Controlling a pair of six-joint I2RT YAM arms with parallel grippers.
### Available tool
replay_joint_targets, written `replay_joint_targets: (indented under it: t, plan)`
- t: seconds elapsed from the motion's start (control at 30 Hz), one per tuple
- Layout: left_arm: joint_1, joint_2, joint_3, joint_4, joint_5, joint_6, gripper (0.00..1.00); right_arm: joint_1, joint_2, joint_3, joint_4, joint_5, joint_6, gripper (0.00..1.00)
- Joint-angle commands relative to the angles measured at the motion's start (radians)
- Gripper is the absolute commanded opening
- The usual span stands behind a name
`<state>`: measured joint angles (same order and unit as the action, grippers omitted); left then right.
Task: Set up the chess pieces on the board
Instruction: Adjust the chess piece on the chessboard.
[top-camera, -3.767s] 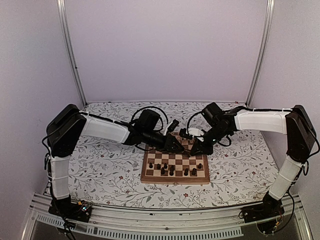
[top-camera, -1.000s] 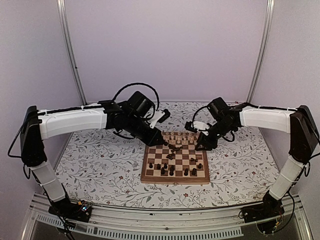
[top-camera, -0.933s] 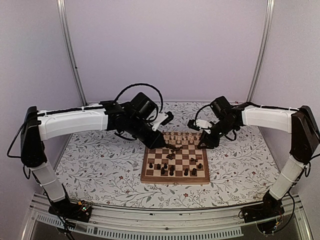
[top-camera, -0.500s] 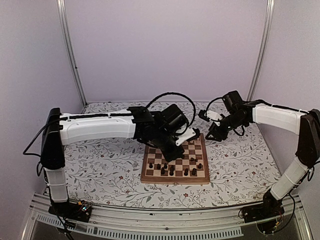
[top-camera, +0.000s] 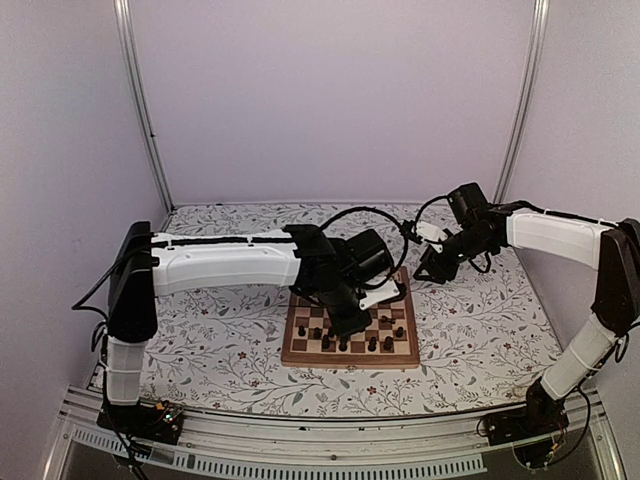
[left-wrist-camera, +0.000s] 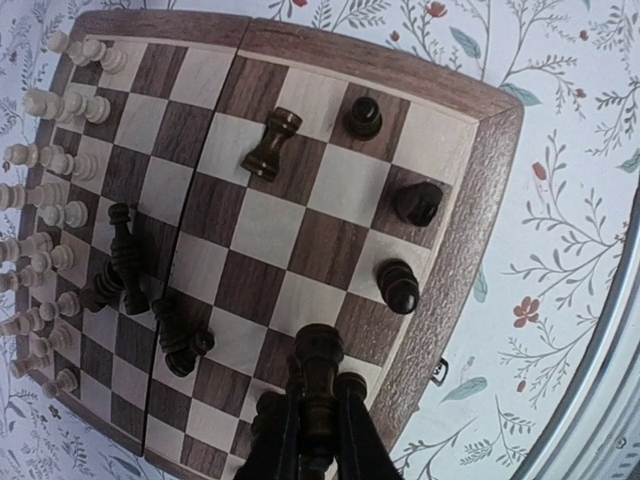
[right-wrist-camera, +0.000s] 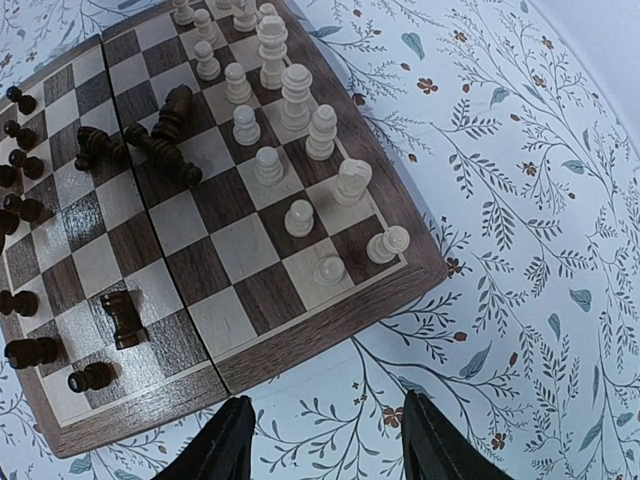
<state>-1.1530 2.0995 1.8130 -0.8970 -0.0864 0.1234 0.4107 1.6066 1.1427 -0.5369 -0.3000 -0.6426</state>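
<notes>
Top external view: the floral desk (top-camera: 220, 330) carries the board (top-camera: 350, 362), with the left hand (left-wrist-camera: 312, 425) low over it and the right hand (right-wrist-camera: 330, 445) off its corner, probably to leave room. The left is clenched on a dark piece (left-wrist-camera: 318, 355), upright and ready for the edge row beneath. The right is spread and empty above the desk, just beside the rim. Pale pieces (right-wrist-camera: 297, 95) stand ranked ahead of it; toppled dark ones (left-wrist-camera: 130, 275) lie left of the held piece

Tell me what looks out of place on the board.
Several dark pieces lie toppled in a heap near the middle of the board, beside the upright pale pieces. A dark rook also seems tipped over, alone.
</notes>
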Motion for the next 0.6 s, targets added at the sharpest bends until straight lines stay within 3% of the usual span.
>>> replay_joint_targets:
  t: [0.0,0.57]
  plan:
    - [-0.023,0.034,0.033,-0.031,0.010,0.019,0.08,-0.008,-0.025,-0.013,0.014,-0.001,0.007,0.53]
    - [-0.034,0.092,0.058,-0.062,0.049,0.025,0.11,-0.006,-0.013,-0.018,0.012,-0.001,0.004,0.53]
